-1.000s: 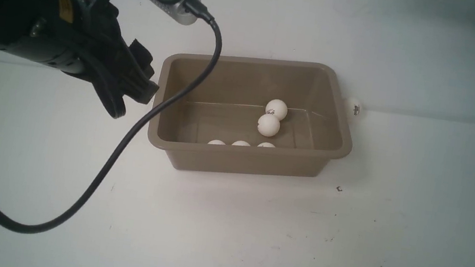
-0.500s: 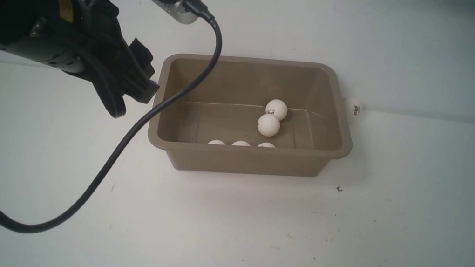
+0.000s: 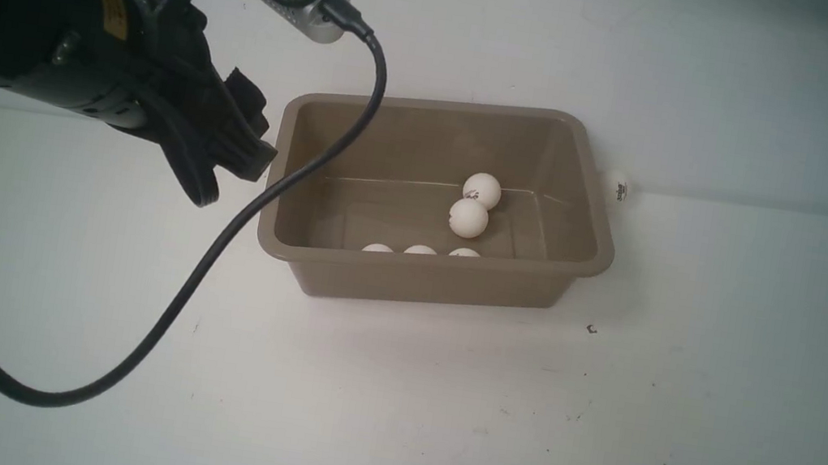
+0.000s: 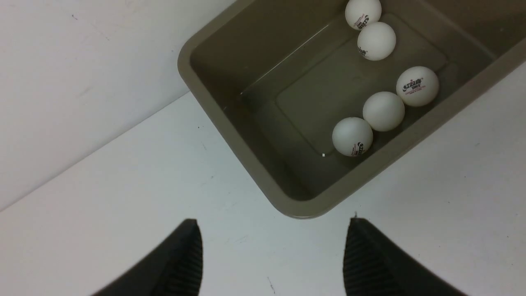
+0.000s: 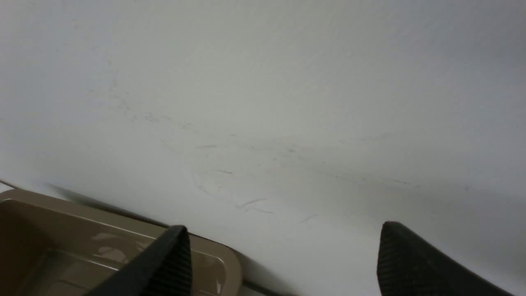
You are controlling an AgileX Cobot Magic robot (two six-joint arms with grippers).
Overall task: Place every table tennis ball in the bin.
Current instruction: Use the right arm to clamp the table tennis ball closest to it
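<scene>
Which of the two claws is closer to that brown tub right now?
Left. The left gripper hovers, open, just off the left end of the bin. The right gripper is outside the front view; its own camera catches only one bin corner, so it seems farther.

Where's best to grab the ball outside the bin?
Pinch the ball across its middle, coming down from above on the right. It is round, so any diameter works, but the bin rim crowds its left and the wall seems close behind. The open front-right looks safest.
</scene>
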